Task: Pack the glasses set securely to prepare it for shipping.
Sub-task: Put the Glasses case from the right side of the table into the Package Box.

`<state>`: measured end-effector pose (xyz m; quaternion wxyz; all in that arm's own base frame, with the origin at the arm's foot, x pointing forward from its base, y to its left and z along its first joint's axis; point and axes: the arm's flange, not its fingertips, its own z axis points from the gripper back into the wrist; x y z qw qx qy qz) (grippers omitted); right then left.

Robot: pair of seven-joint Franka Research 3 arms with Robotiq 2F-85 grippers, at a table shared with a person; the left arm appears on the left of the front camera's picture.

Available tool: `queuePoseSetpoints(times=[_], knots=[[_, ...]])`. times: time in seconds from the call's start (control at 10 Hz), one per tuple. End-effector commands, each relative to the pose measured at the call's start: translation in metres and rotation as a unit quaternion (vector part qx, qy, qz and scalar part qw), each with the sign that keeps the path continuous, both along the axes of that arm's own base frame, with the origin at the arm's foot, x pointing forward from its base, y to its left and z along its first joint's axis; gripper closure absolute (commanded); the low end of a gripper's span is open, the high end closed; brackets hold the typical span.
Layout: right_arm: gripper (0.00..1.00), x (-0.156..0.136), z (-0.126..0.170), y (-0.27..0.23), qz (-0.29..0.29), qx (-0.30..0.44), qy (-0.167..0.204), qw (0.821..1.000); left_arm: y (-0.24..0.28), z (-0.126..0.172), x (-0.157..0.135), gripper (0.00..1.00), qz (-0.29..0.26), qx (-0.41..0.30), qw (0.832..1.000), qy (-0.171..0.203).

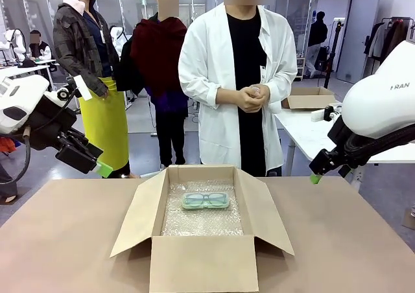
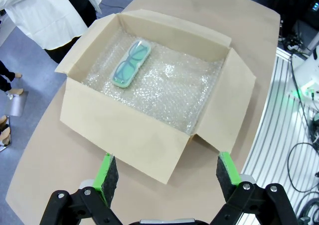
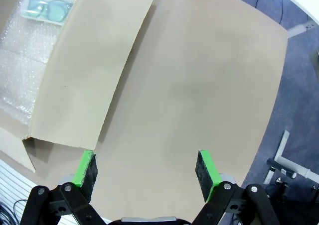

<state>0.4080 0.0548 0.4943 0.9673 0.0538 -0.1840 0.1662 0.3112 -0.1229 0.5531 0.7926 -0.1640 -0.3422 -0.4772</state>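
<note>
A mint green glasses case (image 1: 205,200) lies on bubble wrap inside the open cardboard box (image 1: 149,209) at the table's middle. The left wrist view shows the same case (image 2: 131,63) near the box's far wall, and it appears at the top left corner of the right wrist view (image 3: 48,8). My left gripper (image 1: 97,165) hangs open above the table's left edge, its green pads (image 2: 105,173) wide apart and empty. My right gripper (image 1: 316,176) hovers open over the table's right side, pads (image 3: 205,168) apart with nothing between them.
A person in a white coat (image 1: 237,79) stands at the far side behind the box with hands clasped. The box's flaps (image 1: 272,212) spread outward on all sides. Bare brown table (image 1: 350,241) lies to the left and right of the box.
</note>
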Motion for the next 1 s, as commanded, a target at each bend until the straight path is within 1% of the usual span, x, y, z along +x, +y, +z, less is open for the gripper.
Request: queuePoseSetpoints(times=[0.0, 0.9], knots=[[0.0, 0.0, -0.0003, -0.0015, 0.011, 0.002, -0.004, 1.0, 0.0015, 0.0002, -0.0005, 0.0, -0.007, -0.006, 1.0, 0.001], [0.0, 0.0, -0.0003, -0.0015, 0.011, 0.002, -0.004, 1.0, 0.0015, 0.0002, -0.0005, 0.0, -0.007, -0.006, 1.0, 0.001]])
